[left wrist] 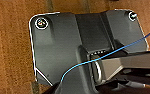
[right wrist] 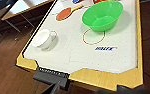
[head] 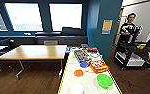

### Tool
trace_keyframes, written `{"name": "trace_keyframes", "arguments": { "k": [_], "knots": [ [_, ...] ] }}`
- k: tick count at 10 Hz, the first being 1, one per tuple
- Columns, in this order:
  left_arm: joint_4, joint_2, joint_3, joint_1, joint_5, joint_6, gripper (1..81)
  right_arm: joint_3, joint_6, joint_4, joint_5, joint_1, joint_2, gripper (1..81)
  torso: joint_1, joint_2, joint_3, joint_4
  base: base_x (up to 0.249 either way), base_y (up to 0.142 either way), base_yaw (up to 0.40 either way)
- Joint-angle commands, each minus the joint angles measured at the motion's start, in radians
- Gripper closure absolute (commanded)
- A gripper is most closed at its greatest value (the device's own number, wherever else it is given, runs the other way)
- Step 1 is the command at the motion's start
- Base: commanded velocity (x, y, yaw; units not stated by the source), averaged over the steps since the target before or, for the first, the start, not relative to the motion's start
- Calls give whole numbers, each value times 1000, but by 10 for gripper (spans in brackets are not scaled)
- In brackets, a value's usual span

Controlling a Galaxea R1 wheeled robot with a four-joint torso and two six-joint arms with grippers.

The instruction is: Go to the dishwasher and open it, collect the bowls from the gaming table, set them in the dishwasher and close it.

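Observation:
The gaming table (head: 73, 81), long with a white top and yellow edge trim, runs away from me in the head view. On it sit the bowls: a large lime green bowl (head: 104, 80) near the right edge and a blue one (head: 84, 64) farther along, with a small orange paddle. In the right wrist view the table's near end (right wrist: 73, 55) lies below, with the green bowl (right wrist: 102, 15) upright and empty and the orange piece (right wrist: 63, 14) beyond it. The dishwasher is out of view.
A white dish (head: 77, 88) (right wrist: 42, 38) stands near the table's close left corner. Colourful game boxes (head: 98, 66) lie past the bowls. A wood-topped table (head: 32, 52) is to the left, a teal pillar (head: 103, 30) to the right, and a person (head: 128, 27) beside a black cart (head: 131, 56).

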Motion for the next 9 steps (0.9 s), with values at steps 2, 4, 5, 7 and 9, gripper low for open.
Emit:
{"name": "trace_keyframes", "arguments": {
  "k": [2, 4, 5, 7, 9],
  "knots": [
    [-4, -5, 1, -45, 51, -5, 10, -9, 110, 8, -253, 276, 101, 10, 0, 0, 0, 0, 0, 0, 0],
    [-4, -1, 1, -46, 51, -5, 10, -69, 110, -37, -174, 239, 189, 10, 0, 0, -1, 0, 0, 0, 0],
    [-5, -3, -1, -46, 51, -6, 10, -100, 110, -46, -109, 222, 201, 10, 0, 0, -1, 0, 0, 0, 0],
    [-16, -12, -1, -46, 53, -6, 10, -133, 119, -32, -90, 273, 101, 10, 1, 0, -1, 0, 0, 0, 0],
    [-14, -6, -1, -46, 53, -6, 10, -170, 160, -34, -208, 400, 63, 10, 1, 1, -1, 0, 0, 0, 0]
  ]
}}
